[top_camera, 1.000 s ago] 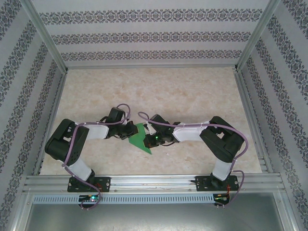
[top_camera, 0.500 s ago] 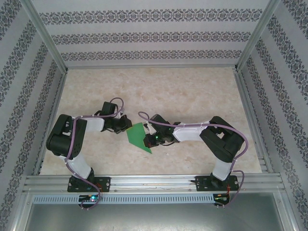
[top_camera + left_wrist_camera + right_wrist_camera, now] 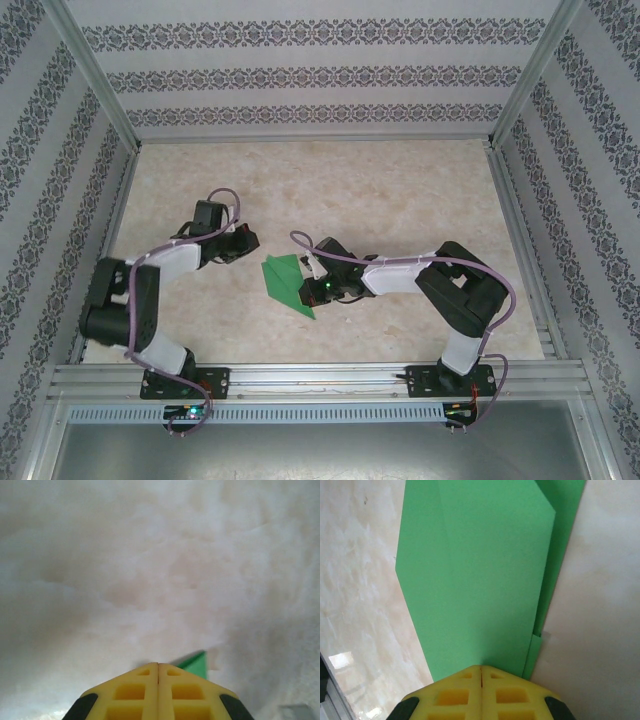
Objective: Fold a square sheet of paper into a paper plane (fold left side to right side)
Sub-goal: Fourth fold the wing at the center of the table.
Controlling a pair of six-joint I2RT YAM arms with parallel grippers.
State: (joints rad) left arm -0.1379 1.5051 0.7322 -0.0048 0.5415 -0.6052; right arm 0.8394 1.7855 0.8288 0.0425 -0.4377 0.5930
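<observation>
Right now the green paper [image 3: 285, 282] lies flat on the marble-look table [image 3: 400, 190], a little in front of centre, already creased into a long pointed shape with layered flaps that my right wrist camera shows clearly [image 3: 480, 580]. My right gripper [image 3: 303, 270] has its fingers together, tips set at the near edge of the paper [image 3: 481, 668], and I judge it is pinning the sheet, not pinching it. My left gripper [image 3: 249, 240] is also closed with nothing in it, hovering just beside the paper's left corner, which peeks past its fingertips [image 3: 194, 660]. I expect this paper to be very light, thin and floppy, quick to slide on the smooth top and to spring open along fresh creases, so I would take hold at a free corner or a loose flap edge while the other arm keeps it pressed down. Room is generous toward the far side and to the left; the aluminium rail [image 3: 320, 378] at the near edge and the patterned walls [image 3: 60, 200] are well apart from the work.
</observation>
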